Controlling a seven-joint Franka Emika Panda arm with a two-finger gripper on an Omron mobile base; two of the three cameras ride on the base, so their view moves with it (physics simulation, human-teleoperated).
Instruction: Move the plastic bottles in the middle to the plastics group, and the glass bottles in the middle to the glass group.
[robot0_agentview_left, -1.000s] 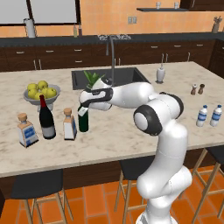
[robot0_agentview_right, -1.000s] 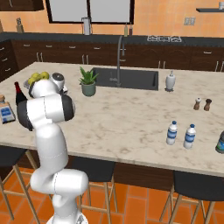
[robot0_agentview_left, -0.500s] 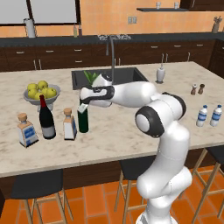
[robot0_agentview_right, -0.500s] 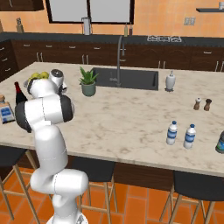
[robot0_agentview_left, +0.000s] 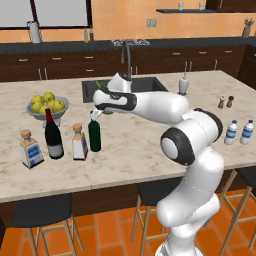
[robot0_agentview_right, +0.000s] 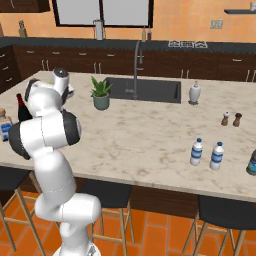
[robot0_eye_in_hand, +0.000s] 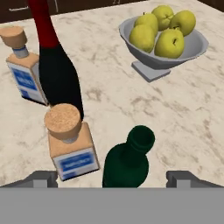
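Tool (robot0_eye_in_hand: 111, 177) hangs wide open above green bottle (robot0_agentview_left: 94, 135) — gripping nothing — arm stretched left.

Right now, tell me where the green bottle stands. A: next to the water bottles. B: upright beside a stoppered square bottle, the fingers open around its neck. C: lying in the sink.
B: the green bottle stands upright beside the square bottle, the fingers apart on either side.

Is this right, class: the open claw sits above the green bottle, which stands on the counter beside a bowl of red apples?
Not quite. The fruit in the bowl is yellow-green, not red, as the hand view shows. The rest holds: the open claw sits above the green bottle, which stands on the counter.
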